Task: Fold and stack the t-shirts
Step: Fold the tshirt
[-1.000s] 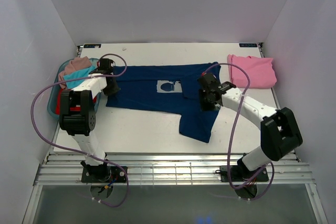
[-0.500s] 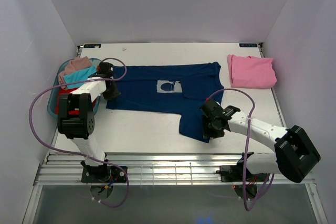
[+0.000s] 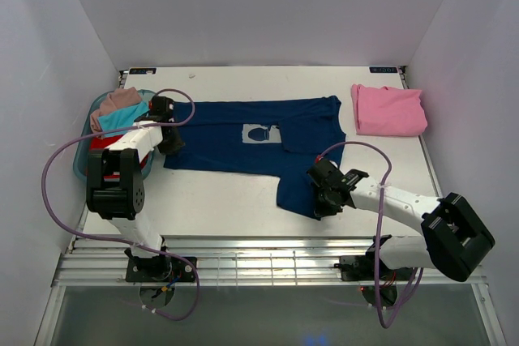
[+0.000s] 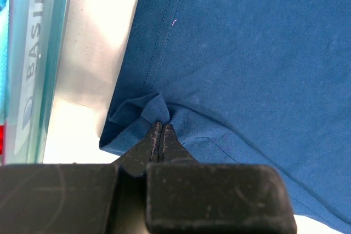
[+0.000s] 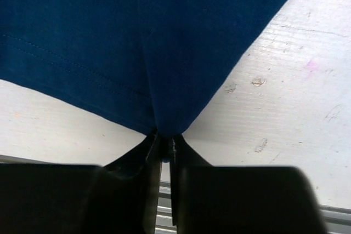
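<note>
Tension matters: left pincer (image 4: 160,127) and right pincer (image 5: 163,135) each pinch an edge of the soft navy cloth t-shirt (image 3: 219,143); lift both together, evenly.

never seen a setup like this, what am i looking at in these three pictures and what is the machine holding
These are two robot arms bolted at the near edge of a white table, each ending in a two-finger gripper. The wide picture comes from a fixed camera above and behind them. The two close-ups come from a camera on each wrist, so the black shapes at the bottom are that arm's own gripper. A navy t-shirt with a pale chest print lies spread in the middle, a folded pink t-shirt sits far right, and a basin on the left holds more shirts. The left gripper pinches a fold at the navy shirt's edge beside the basin. The right gripper pinches its near corner.
</note>
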Controlling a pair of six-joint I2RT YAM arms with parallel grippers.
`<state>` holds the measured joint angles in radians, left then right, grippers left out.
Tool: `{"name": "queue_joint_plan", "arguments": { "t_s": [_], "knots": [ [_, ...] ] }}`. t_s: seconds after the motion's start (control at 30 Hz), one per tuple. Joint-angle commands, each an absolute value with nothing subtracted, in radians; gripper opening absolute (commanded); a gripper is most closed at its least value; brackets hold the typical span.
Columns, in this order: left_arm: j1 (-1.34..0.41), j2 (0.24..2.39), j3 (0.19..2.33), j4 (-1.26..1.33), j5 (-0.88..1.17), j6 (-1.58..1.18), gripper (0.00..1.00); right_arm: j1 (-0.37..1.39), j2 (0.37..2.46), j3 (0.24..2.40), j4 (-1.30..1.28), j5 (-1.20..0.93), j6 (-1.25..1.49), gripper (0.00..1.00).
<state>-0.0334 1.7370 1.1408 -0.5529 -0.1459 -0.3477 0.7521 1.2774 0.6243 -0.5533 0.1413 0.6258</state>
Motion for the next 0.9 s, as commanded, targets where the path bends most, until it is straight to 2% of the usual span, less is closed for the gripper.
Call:
{"name": "queue_joint_plan", "arguments": {
  "t_s": [0.0,0.07,0.33,0.87],
  "knots": [
    [-0.026,1.680,1.135,-0.545,-0.164,-0.334,0.00,0.761,1.292,0.607,-0.532,0.141,0.641,0.11],
    [-0.026,1.678,1.137,-0.543,-0.169,-0.334,0.00,0.761,1.284,0.641,-0.557,0.159,0.638,0.08],
    [-0.026,1.681,1.163,-0.546,-0.175,-0.337,0.00,0.758,1.345,0.922,-0.721,0.294,0.577,0.08],
    [-0.026,1.764,1.308,-0.555,-0.183,-0.325,0.00,0.609,1.592,1.204,-0.678,0.399,0.385,0.08]
  ]
}}
